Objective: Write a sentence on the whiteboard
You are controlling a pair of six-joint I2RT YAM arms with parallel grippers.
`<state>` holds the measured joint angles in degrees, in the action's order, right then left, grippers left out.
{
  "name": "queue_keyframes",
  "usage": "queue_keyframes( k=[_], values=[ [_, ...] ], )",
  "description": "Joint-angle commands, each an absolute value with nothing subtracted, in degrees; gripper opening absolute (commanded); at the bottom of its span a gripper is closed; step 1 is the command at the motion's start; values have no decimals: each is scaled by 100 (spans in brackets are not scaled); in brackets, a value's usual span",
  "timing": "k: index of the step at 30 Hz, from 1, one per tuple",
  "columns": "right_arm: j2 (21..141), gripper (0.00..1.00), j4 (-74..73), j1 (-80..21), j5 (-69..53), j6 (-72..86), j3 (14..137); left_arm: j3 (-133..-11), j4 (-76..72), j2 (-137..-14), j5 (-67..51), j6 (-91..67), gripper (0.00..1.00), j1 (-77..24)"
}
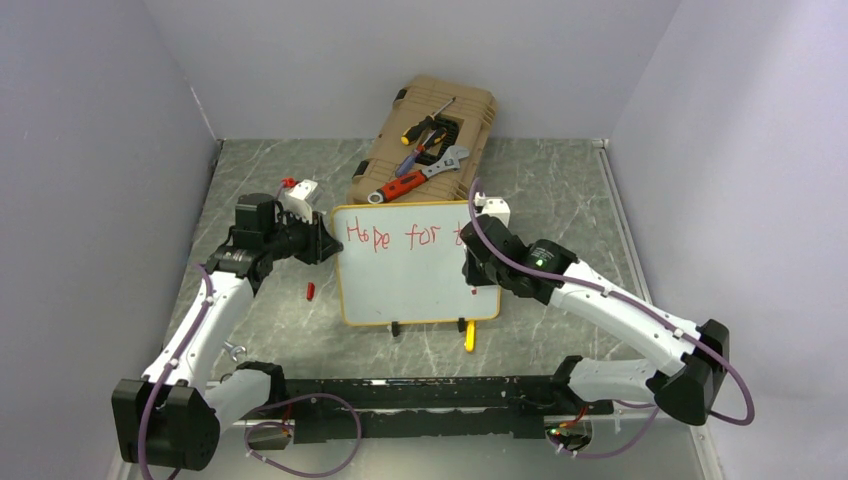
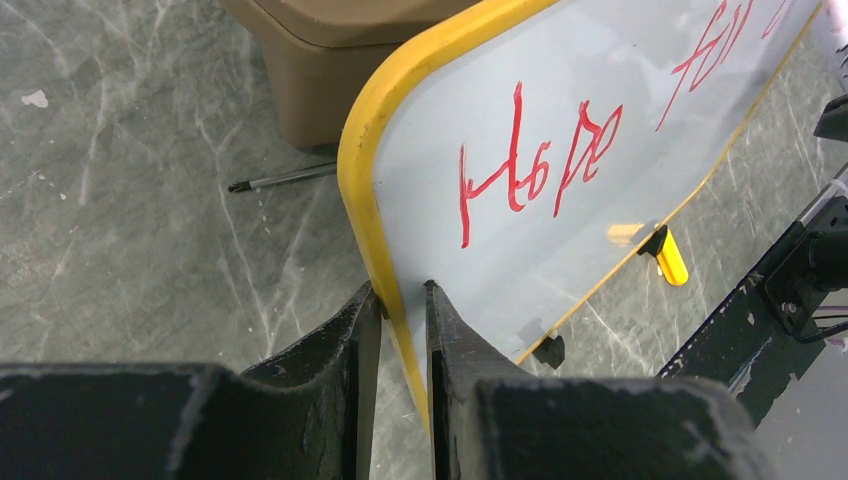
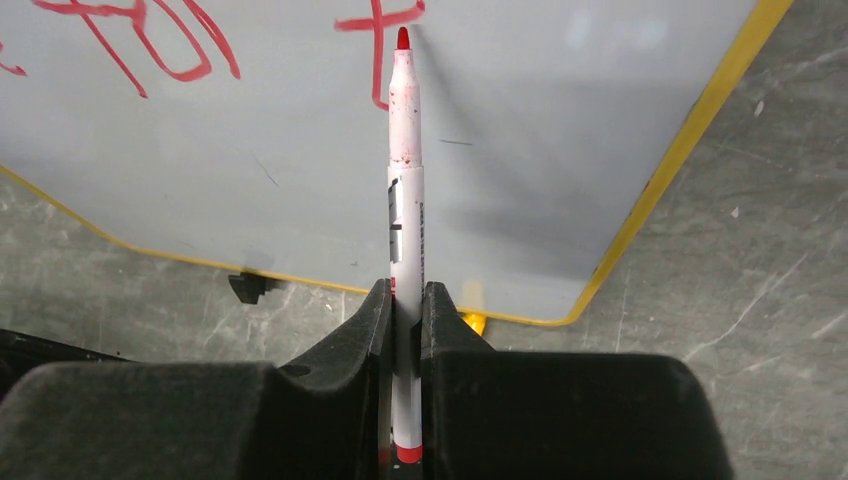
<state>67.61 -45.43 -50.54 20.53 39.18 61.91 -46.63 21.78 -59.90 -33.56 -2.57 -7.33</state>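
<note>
**Top view.** The whiteboard [image 1: 420, 285] stands on the tabletop [image 1: 560, 200] in front of the tan tool case [image 1: 425, 140]. Its face is turned toward the arm bases, so both arms can reach it. The sentence [image 1: 400, 237] reads "Hope for t" along the board's upper part, and the area below is blank. The left gripper [image 1: 328, 243] meets the board's left edge, with its arm bent at the elbow and reaching in from that side, probably to brace the board against writing pressure. The right gripper [image 1: 470, 258] is over the board's upper right, at the end of the written line, and its forearm extends away past the board's right edge. A red cap [image 1: 309, 291] lies on the tabletop just left of the board.

**Left wrist view.** The left gripper [image 2: 400, 305] pinches the board's yellow frame [image 2: 365, 140], one finger on the face and one behind. The word "Hope" lies just beyond the clamped edge.

**Right wrist view.** The right gripper [image 3: 405, 295] is pressed together on a red marker [image 3: 405, 200] held along the gripper's axis, tip forward. The tip is just right of the "t" stem, below its crossbar, on or just off the board's face; contact cannot be told. The wrist points squarely at the board, above a black foot [image 3: 248, 287] on its lower edge.
</note>
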Motion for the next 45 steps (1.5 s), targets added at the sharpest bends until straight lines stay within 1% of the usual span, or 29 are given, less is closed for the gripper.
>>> queue_keyframes(
  k=[1, 7, 14, 29, 45],
  values=[
    [6605, 0, -4371, -4977, 2260, 3613, 6548, -4781, 2198, -5897, -3517, -150, 0, -844],
    [6825, 0, -4342, -4742, 2236, 3376, 6761, -4781, 2197, -5911, -3519, -145, 0, -840],
    [6910, 0, -4262, -4560, 2051, 3288, 6699, -4781, 2191, -5913, -3517, -149, 0, -850],
    [6530, 0, -4300, -4725, 1505, 4033, 5658, -4781, 2193, -5933, -3530, -149, 0, -845],
    [6786, 0, -4355, -4649, 2172, 3676, 6493, -4781, 2193, -5915, -3529, -145, 0, -853]
  ],
)
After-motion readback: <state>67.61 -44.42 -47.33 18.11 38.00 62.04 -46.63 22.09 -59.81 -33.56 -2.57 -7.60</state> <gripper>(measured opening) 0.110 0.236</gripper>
